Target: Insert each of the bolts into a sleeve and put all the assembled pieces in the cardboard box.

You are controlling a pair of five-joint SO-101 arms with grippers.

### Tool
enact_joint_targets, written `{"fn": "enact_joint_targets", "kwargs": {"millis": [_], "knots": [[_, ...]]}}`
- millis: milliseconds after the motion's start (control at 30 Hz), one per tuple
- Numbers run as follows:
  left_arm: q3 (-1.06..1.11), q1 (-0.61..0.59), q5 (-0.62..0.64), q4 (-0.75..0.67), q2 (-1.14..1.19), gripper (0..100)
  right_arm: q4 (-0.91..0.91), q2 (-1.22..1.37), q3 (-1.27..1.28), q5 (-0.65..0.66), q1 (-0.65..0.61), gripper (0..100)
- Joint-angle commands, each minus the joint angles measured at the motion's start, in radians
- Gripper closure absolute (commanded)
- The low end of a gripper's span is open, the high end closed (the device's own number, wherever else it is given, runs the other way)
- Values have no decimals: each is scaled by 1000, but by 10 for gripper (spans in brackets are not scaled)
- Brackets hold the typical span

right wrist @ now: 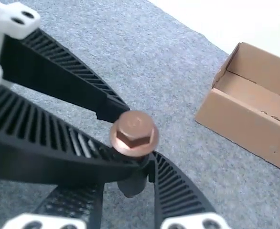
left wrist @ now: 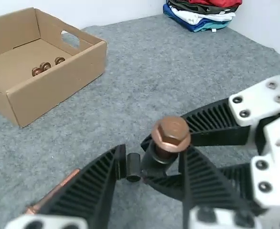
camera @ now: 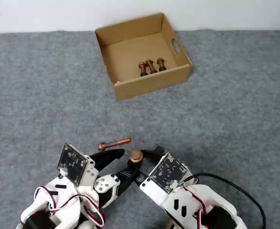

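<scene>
Three assembled pieces (camera: 151, 67) sit inside the shallow brown cardboard box (camera: 149, 82), against its front wall; a fourth is outside, well apart from the box on the arms' side: copper hex-head bolt (right wrist: 134, 132) seated head-up in a black cylindrical sleeve (right wrist: 132, 185); right gripper (right wrist: 136, 174) is pinching that sleeve just under the head; left gripper (left wrist: 152, 160) is crowded in on the same piece from the other side, and I cannot tell if it's clamped or slack; one bare copper bolt (camera: 114, 143) lies flat on the grey carpet (camera: 226, 119), between box and held piece, far nearer the piece, just beside the left gripper.

Risks, my read: if both arms are gripping and one pulls toward the box, the piece twists or pops loose; the bolt looks merely dropped in, so any tilt on the carry could let it slide out short of the box; the bare bolt is round and close to the left gripper, so a brush from it would roll the bolt off and complicate the last pick.
</scene>
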Motion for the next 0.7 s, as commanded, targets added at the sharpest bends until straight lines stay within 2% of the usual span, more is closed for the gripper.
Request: {"fn": "enact_joint_targets", "kwargs": {"millis": [0, 200, 400, 567, 667], "knots": [[-71, 9, -12, 58, 6, 805, -28, -7, -26, 8, 2, 990], [-157, 12, -12, 158, 6, 806, -27, -5, -25, 8, 48, 990], [-217, -15, -9, 160, 6, 825, -27, -5, -26, 8, 94, 990], [-223, -219, -14, 20, 0, 1000, -21, -5, -32, -11, 193, 990], [-183, -370, -14, -48, 5, 996, -25, -4, -35, -127, 321, 991]]}}
